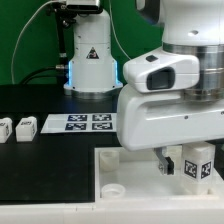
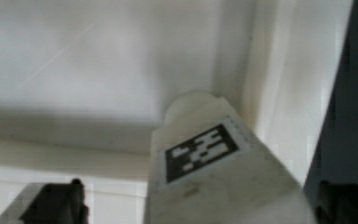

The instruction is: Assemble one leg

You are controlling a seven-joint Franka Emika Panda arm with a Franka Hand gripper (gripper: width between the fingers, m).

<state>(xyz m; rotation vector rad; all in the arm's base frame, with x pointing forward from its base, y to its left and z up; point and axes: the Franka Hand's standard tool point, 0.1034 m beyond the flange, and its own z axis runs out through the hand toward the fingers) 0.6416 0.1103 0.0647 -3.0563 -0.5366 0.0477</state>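
Observation:
A white leg [image 1: 198, 163] with a black-and-white tag stands upright at the exterior view's right, over the large white tray-like piece [image 1: 120, 172]. My gripper [image 1: 186, 162] hangs around it. In the wrist view the leg [image 2: 211, 155] sits between my fingers [image 2: 53, 203]. One finger lies against the leg's side, and a gap of white shows between the other finger and the leg, so the jaws stand open. Whether the leg's lower end sits in a socket is hidden. Two more legs [image 1: 26, 126] lie at the exterior view's left.
The marker board [image 1: 80, 122] lies on the black table behind the tray-like piece. The robot's white base [image 1: 88, 62] stands at the back before a green wall. A round socket [image 1: 112, 188] shows in the tray-like piece.

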